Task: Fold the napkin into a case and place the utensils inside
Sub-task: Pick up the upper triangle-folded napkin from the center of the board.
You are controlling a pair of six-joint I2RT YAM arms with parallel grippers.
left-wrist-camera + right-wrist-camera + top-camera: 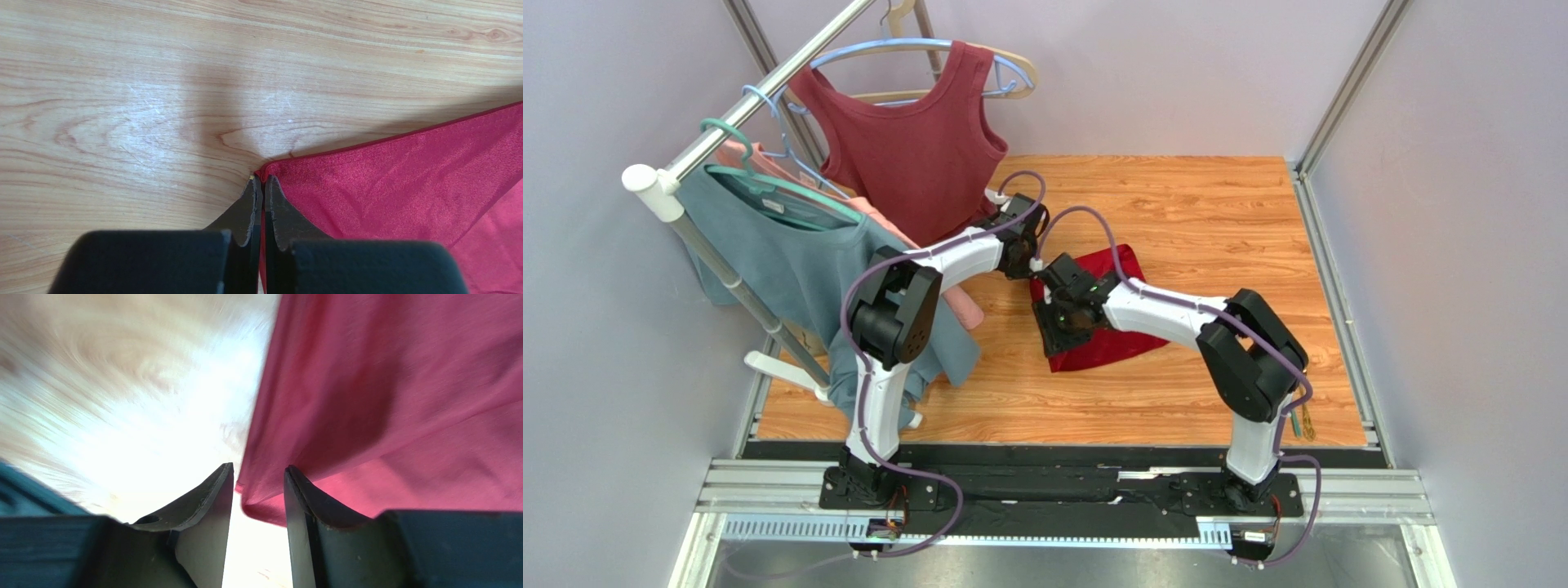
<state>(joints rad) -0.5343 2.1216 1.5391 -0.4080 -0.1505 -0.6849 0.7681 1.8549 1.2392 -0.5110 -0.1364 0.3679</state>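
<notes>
Since the napkin (405, 184) looked thin, limp and slippery, I judged corners the best hold: left gripper (264, 184) was clenched on one, right gripper (258, 474) stood parted at an edge.

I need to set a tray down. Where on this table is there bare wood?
Bare wood lies far right, between the napkin and the table's right edge, and along the near edge in front of the napkin. Crowded: the centre, where left tool and right tool meet the napkin, and the left, where the teal top hangs over.
</notes>
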